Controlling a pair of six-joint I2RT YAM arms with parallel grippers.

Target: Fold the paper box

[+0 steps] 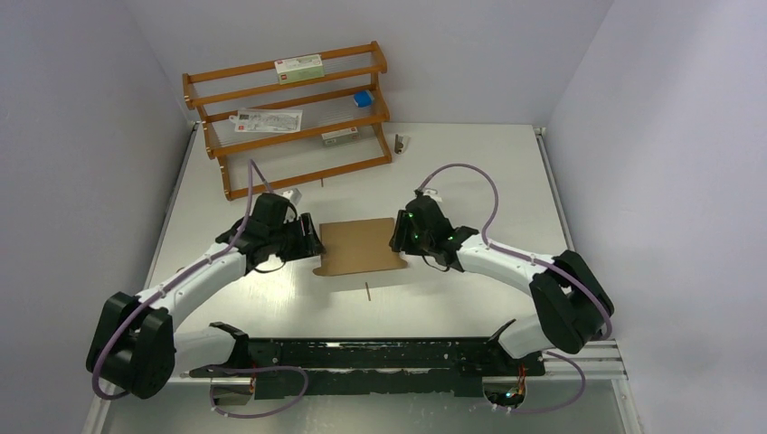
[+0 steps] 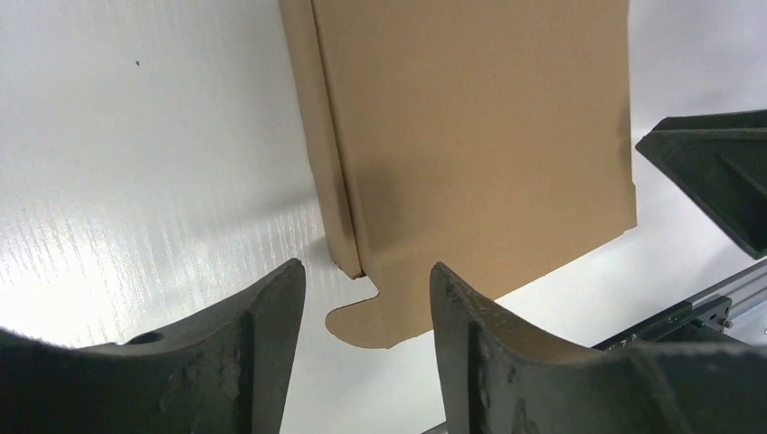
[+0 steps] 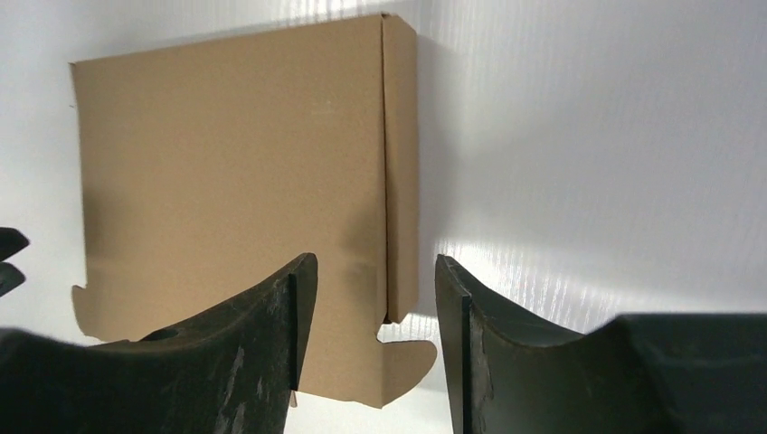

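The paper box (image 1: 360, 245) is a brown, shallow closed mailer lying flat at the table's middle, with rounded tabs sticking out at its near corners. My left gripper (image 1: 313, 242) is open at its left edge; in the left wrist view the box (image 2: 470, 136) lies ahead and its tab (image 2: 362, 324) sits between my open fingers (image 2: 271, 344). My right gripper (image 1: 396, 237) is open at its right edge; in the right wrist view the box (image 3: 235, 172) lies ahead, its side wall and tab (image 3: 407, 357) between my open fingers (image 3: 466, 344). Neither holds anything.
A wooden shelf rack (image 1: 289, 117) stands at the back left with a white red-labelled carton (image 1: 298, 66), a small blue box (image 1: 364, 98) and papers. A small dark object (image 1: 399, 143) lies beside it. A thin stick (image 1: 367, 290) lies near the box's front. A black rail (image 1: 380, 354) runs along the near edge.
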